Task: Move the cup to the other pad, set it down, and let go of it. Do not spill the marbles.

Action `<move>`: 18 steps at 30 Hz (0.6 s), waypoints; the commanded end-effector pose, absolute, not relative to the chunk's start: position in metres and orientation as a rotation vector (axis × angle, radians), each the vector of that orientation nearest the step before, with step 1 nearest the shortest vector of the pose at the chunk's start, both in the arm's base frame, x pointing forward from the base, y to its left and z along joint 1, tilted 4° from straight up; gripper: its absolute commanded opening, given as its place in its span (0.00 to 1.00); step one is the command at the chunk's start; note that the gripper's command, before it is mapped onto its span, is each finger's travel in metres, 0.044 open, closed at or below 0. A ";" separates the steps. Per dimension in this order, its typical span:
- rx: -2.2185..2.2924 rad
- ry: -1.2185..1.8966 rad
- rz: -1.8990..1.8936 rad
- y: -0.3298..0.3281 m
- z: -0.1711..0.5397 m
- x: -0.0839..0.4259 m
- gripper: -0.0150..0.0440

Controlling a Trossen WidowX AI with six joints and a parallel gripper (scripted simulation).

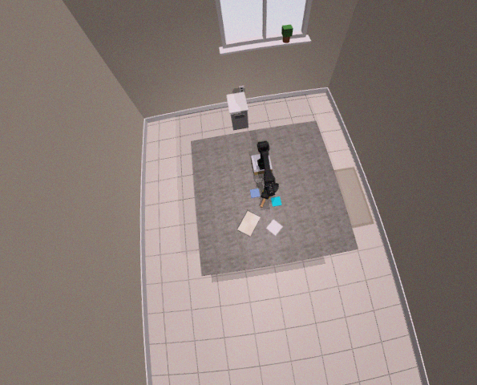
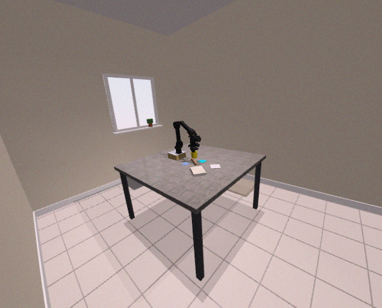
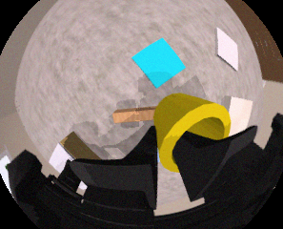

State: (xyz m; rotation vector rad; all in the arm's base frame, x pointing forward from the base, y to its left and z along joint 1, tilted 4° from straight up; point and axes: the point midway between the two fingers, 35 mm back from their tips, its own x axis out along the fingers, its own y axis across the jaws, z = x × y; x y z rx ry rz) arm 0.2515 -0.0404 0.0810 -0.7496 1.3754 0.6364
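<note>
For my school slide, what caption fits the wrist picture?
Gripper holding the yellow cup above the table, cyan pad ahead.

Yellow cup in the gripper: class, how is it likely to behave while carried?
The yellow cup looks rigid, so the gripper clamping its wall probably won't deform it. Its open mouth means tilting could spill contents. It is round and taller than wide, so it may tip or roll if set down crooked.
</note>
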 end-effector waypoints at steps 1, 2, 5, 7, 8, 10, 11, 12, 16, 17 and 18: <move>-0.746 1.388 0.638 -0.036 0.079 0.256 0.25; -0.746 1.388 0.638 -0.034 0.079 0.257 0.25; -0.746 1.388 0.638 -0.029 0.080 0.261 0.25; -0.746 1.387 0.638 -0.025 0.080 0.264 0.25; -0.746 1.387 0.638 -0.024 0.081 0.266 0.25; -0.745 1.387 0.639 -0.020 0.081 0.269 0.25; -0.745 1.386 0.639 -0.019 0.081 0.270 0.25; -0.745 1.386 0.639 -0.017 0.081 0.272 0.25; -0.745 1.385 0.639 -0.009 0.082 0.278 0.25; -0.745 1.385 0.639 -0.007 0.082 0.279 0.25; -0.745 1.385 0.639 -0.006 0.082 0.281 0.25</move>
